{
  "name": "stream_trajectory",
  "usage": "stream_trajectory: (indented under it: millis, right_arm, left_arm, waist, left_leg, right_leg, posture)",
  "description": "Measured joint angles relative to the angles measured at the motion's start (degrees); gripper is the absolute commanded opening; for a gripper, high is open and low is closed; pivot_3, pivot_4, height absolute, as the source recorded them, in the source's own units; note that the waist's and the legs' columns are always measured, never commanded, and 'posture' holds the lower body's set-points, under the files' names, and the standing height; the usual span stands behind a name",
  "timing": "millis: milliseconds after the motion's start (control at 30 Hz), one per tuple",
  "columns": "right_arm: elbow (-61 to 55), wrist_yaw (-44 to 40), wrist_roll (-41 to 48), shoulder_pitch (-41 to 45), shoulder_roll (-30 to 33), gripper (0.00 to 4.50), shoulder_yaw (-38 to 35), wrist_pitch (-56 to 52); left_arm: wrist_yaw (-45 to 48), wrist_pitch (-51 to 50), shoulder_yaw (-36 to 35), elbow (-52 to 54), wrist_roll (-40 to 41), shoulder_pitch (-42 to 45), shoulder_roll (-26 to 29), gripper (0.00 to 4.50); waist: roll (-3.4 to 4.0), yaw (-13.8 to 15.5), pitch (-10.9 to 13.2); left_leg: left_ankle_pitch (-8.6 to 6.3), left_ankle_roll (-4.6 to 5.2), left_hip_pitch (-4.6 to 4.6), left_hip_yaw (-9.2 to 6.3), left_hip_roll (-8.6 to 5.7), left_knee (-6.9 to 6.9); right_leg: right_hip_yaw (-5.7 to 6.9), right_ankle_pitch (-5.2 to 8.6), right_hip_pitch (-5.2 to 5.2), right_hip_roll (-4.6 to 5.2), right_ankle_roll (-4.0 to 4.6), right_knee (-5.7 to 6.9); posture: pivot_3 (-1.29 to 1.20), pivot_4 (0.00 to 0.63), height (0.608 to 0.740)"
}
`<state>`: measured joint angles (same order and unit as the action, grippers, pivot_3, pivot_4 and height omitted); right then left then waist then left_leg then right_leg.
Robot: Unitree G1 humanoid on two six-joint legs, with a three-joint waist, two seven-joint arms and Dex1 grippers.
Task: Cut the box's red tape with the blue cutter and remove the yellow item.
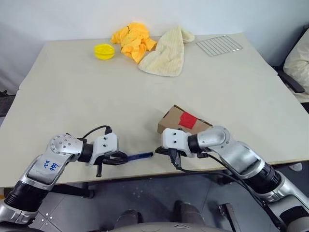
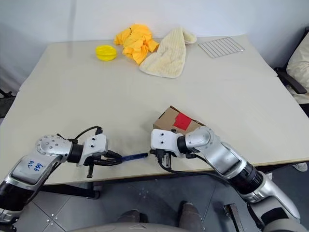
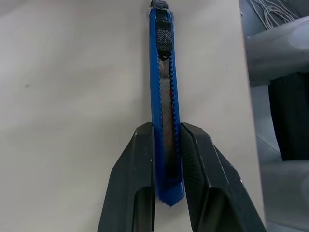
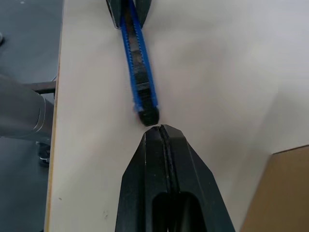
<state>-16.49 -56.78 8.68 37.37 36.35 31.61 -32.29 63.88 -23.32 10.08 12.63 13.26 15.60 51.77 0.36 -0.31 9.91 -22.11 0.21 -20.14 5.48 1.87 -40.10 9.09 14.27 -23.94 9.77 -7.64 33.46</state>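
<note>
Blue plastic is clamped at the near edge of the worktop (image 1: pixel 72 96): the blue cutter (image 1: pixel 140 155) is held by its front end between the fingers of the left hand (image 1: pixel 119 158), so that its slider end is pointed rightward, just above the surface. The right hand (image 4: pixel 161 133) is brought tip to tip with that end, its fingers pressed fully together and nothing held; it is judged that the slider is meant to be nudged so the blade can be run out, though this cannot be confirmed. Just beyond the right hand, the box (image 1: pixel 171 118) is left resting on the worktop with its flaps down and the red tape (image 1: pixel 187 120) uncut across the top, so the yellow item is presumably kept inside, unseen. Farther off, the pale beige surface is spread bare across its middle. Along the far side, a round yellow dish (image 1: pixel 104 51), a yellow-orange cloth (image 1: pixel 133 39), a cream towel (image 1: pixel 166 53) and a wire rack (image 1: pixel 218 45) are laid, from left to right. A plain light wall is seen behind.
</note>
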Motion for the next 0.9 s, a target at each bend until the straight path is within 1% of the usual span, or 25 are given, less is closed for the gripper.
stream_trajectory:
  millis: [133,567,900]
  right_arm:
    - [2.47,-1.54,-2.01,0.44,-2.08,0.01,0.51,3.53]
    - [3.06,-5.06,-4.79,-0.62,-4.57,0.01,1.37,7.54]
    - [5.20,-6.06,-8.62,-1.35,-6.90,0.01,3.84,12.20]
  left_arm:
    - [0.11,-1.12,0.05,1.04,0.02,-0.32,0.00,0.45]
    - [0.09,-3.56,-0.04,2.79,0.04,-0.65,0.00,0.45]
    - [-0.10,-4.97,-0.06,3.77,0.05,-1.01,-0.03,0.45]
  waist:
    - [0.00,0.03,0.00]
    - [0.00,0.05,0.00]
    - [0.00,0.03,-0.01]
  left_leg:
    - [0.00,0.00,0.01,0.01,0.00,-0.01]
    - [0.00,-0.01,0.03,0.02,0.00,-0.02]
    - [0.01,-0.01,0.05,0.02,0.00,-0.03]
  right_leg:
    - [0.00,0.00,0.00,0.00,0.00,0.01]
    - [-0.01,0.00,0.01,0.00,0.00,0.02]
    - [-0.02,0.00,0.02,0.00,0.00,0.04]
  posture:
    - [0.00,0.150,0.740]
    - [0.00,0.150,0.740]
    - [0.00,0.150,0.740]
